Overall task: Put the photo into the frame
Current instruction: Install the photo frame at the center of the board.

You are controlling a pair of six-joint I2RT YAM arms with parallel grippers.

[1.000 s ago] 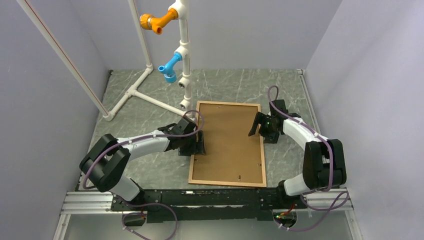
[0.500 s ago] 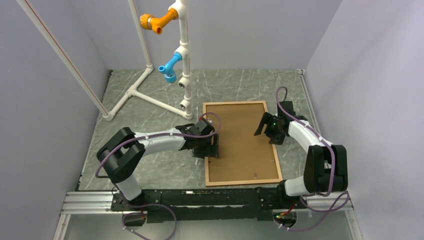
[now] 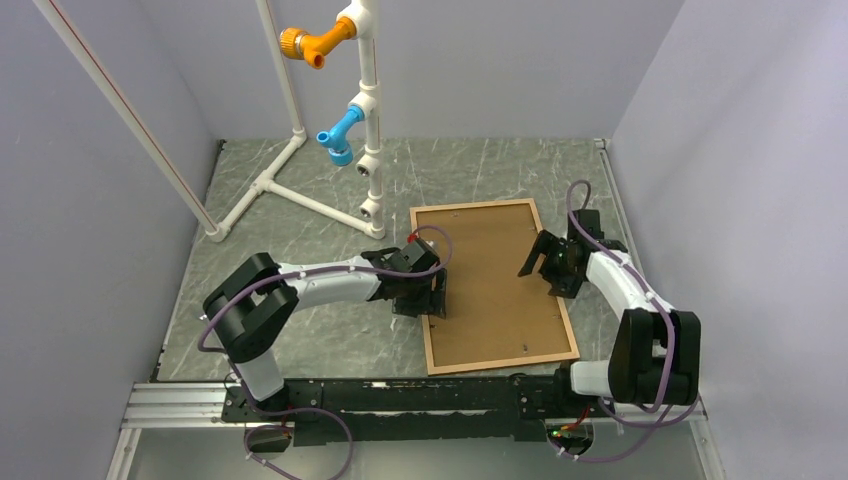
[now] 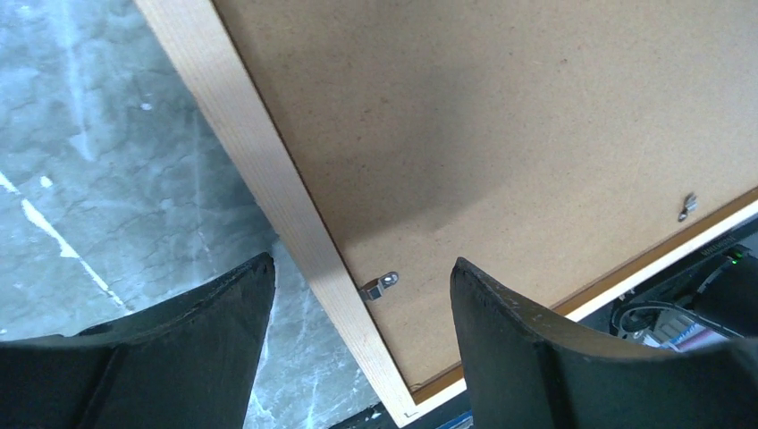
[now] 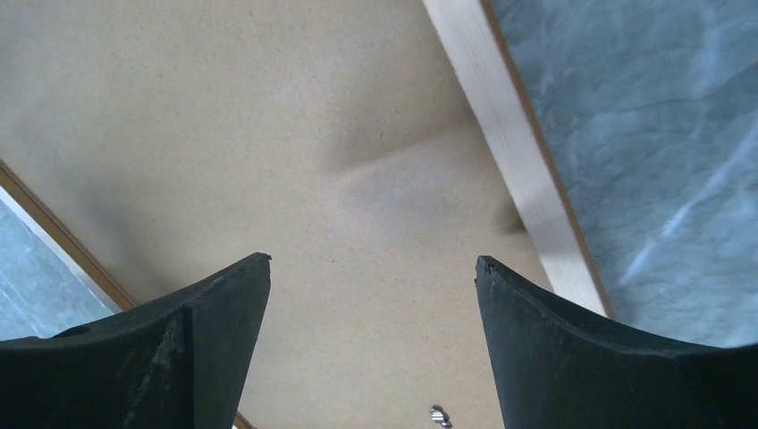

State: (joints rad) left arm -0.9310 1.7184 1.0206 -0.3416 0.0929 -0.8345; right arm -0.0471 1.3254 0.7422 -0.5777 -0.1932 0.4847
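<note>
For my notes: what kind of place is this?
Probably a robot test cell: plain grey walls enclose a marble-patterned table, with a white pipe stand and an aluminium mounting rail.

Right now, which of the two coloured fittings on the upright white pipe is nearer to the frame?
The blue fitting, lower on the white pipe; the orange fitting sits above it, farther from the frame.

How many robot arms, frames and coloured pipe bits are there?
Arms: 2 (left arm, right arm)
Frame: 1
Coloured pipe bits: 2 (orange bit, blue bit)
Total: 5
</note>
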